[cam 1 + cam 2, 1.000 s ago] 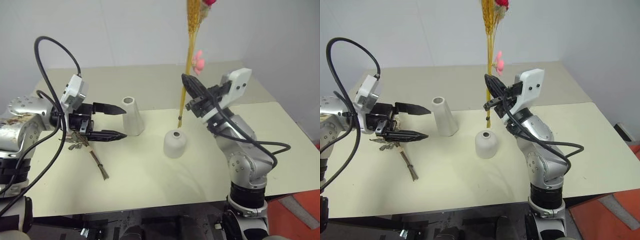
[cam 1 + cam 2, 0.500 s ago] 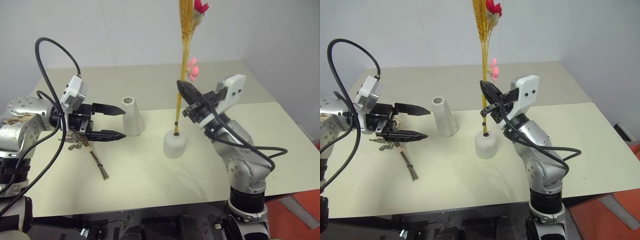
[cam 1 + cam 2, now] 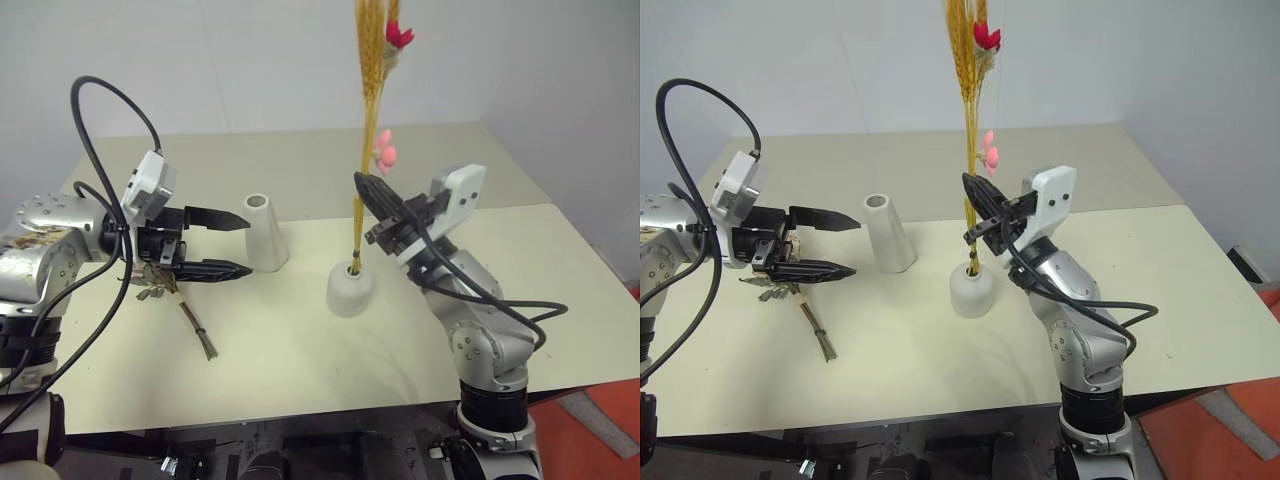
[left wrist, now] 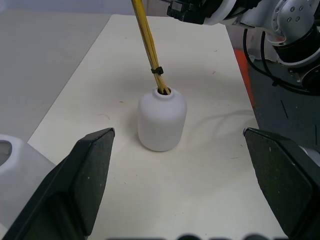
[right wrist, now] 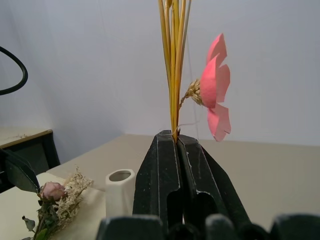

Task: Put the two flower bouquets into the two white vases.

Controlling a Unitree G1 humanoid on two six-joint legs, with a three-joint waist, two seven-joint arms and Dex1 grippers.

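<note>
The wheat-like bouquet (image 3: 368, 110), golden stalks with a red and a pink flower (image 5: 216, 100), stands upright with its stem ends inside the top hole of the short rounded white vase (image 3: 349, 290). My right gripper (image 3: 362, 186) is shut on the stalks a little above that vase. To the left of it stands the tall tapered white vase (image 3: 265, 232). The bushy bouquet (image 3: 160, 283) lies on the table at the left, brown stems (image 3: 198, 330) toward the front. Just above it my left gripper (image 3: 248, 245) hangs open and empty, pointing toward the vases.
The beige table (image 3: 300, 360) has bare surface in front of the vases and to the right. A seam runs across it behind the vases. A white wall stands behind, and black cables loop from my left arm (image 3: 90, 120).
My right gripper sank a little to the left with the wheat bouquet; its stem ends went from just behind the short vase into the top hole. The left arm kept still.
</note>
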